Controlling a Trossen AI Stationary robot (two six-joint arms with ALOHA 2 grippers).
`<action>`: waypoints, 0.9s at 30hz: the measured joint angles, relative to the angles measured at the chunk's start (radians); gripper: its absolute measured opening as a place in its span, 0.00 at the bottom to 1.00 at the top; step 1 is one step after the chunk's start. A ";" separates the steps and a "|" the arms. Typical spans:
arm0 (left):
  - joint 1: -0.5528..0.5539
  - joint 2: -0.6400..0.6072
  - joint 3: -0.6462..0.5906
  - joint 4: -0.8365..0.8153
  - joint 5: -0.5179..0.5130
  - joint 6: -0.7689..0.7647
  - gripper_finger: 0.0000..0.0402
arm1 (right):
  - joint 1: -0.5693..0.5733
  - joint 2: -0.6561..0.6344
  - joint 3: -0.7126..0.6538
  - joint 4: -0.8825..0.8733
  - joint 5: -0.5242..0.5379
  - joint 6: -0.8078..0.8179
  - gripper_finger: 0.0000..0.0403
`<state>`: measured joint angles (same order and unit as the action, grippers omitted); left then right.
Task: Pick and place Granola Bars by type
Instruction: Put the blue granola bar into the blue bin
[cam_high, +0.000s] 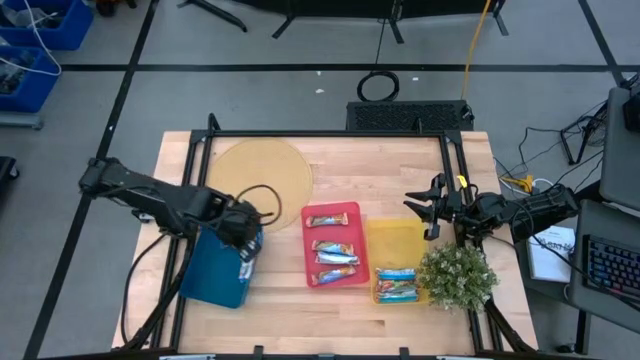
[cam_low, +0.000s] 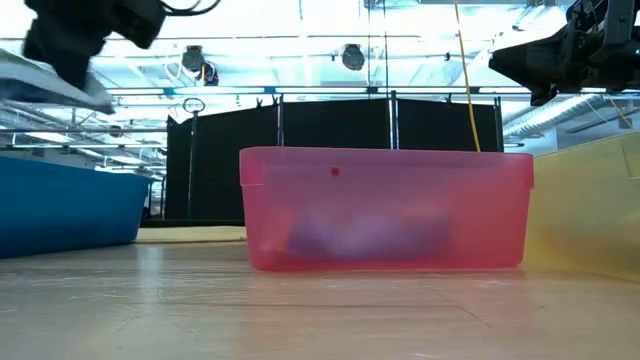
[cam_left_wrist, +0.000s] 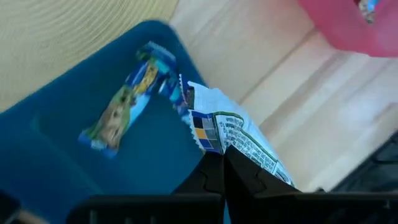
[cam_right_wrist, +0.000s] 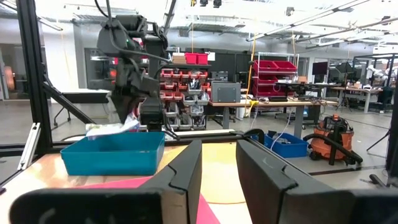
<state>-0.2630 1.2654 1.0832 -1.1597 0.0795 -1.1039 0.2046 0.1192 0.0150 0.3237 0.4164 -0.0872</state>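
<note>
My left gripper (cam_left_wrist: 224, 169) hangs over the blue tray (cam_high: 212, 272), shut on a granola bar (cam_left_wrist: 225, 129) whose white printed back faces the camera. A blue-wrapped bar (cam_left_wrist: 127, 102) lies flat on the tray's floor below it. The red tray (cam_high: 350, 215) holds four bars (cam_high: 334, 248). More bars (cam_high: 396, 284) lie in the yellow tray (cam_high: 395, 240). My right gripper (cam_right_wrist: 219, 171) waits open at the table's right side, holding nothing. My left gripper pinches one end of the bar's wrapper (cam_left_wrist: 239, 152) between its two shut fingers, coming from above and pointing down. The bar's crimped free end (cam_left_wrist: 186, 102) sticks out past the fingertips. The bar is lifted clear above the blue tray.
A round woven mat (cam_high: 262, 170) lies at the table's far left. A small green plant (cam_high: 457, 275) stands beside the yellow tray, near my right arm. Bare wood shows along the table's near edge (cam_high: 330, 320).
</note>
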 joint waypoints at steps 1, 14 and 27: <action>-0.007 -0.018 0.000 -0.025 0.000 -0.017 0.00 | 0.000 0.000 0.000 0.000 0.000 0.000 0.23; -0.080 0.031 -0.150 -0.007 0.135 -0.105 0.00 | 0.000 0.000 0.000 0.000 0.000 0.000 0.23; -0.120 0.052 -0.346 0.348 0.185 -0.169 0.00 | 0.000 0.000 0.000 0.000 0.000 0.000 0.23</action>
<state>-0.3832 1.3171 0.7371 -0.8112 0.2641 -1.2729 0.2043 0.1192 0.0150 0.3237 0.4164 -0.0872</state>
